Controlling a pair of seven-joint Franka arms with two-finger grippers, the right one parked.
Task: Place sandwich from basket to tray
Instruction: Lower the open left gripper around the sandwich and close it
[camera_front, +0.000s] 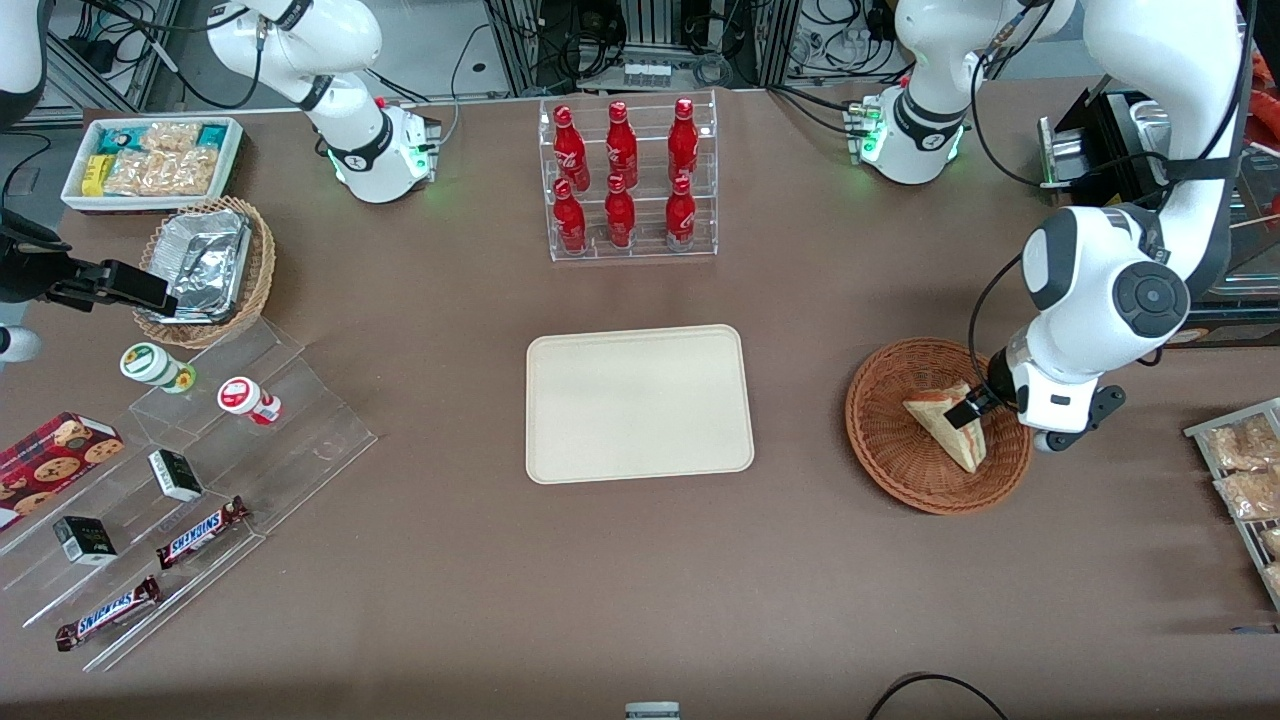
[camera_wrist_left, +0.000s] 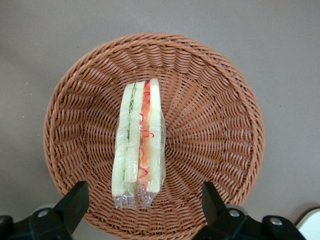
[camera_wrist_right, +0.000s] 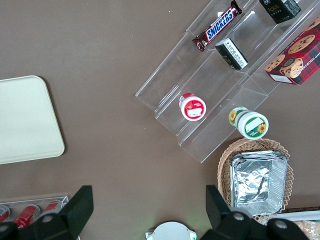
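Brown desk (camera_front: 700, 560) carries the cream tray (camera_front: 640, 403) at its middle; toward the working arm's end sits the wicker basket (camera_wrist_left: 215, 130), holding the sandwich (camera_wrist_left: 139, 142). Jaws (camera_wrist_left: 142, 205) hang wide open above it, empty. Best lowered straddling the bread faces; its long axis runs between the fingers (camera_wrist_left: 75, 202)

The tool (camera_front: 968, 408) covers part of the sandwich (camera_front: 942, 425); the basket (camera_wrist_left: 210, 125) rim is partly hidden.
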